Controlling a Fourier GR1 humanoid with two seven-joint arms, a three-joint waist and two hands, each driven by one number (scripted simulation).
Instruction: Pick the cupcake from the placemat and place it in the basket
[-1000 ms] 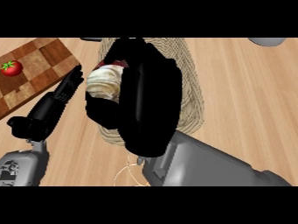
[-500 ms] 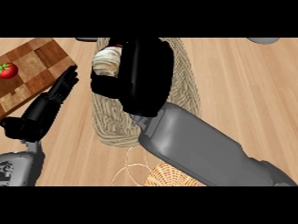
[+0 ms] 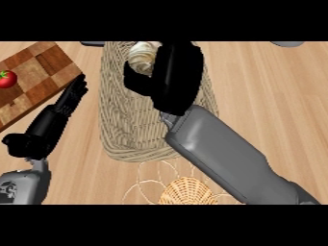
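Scanning from the left, a brown checkered wooden cutting board (image 3: 31, 86) lies at an angle on the counter with a small red tomato (image 3: 4, 79) sitting on it. Just right of the board, the black left hand (image 3: 53, 120) rests on the counter with its fingers straight and holding nothing, pointing up toward the board's corner, beside the left edge of the tall woven straw-coloured basket (image 3: 124, 125).

Over the basket's far end hangs the black right hand (image 3: 168, 79), fingers curled round the pale frosted cupcake (image 3: 144, 54), which peeks out at the hand's upper left. The cupcake is off the placement surface and held above the basket's upper part, so the right hand is the one that matters; the left is near but idle. The basket's long axis runs away from the robot, and the hand sits toward its far end, seemingly inside the rim line. The coming move looks like a lowering and release.

Near the bottom edge lies a round wicker placemat with looped edging (image 3: 184, 190), partly under the grey right forearm. The light wooden counter (image 3: 280, 96) stretches bare to the right.
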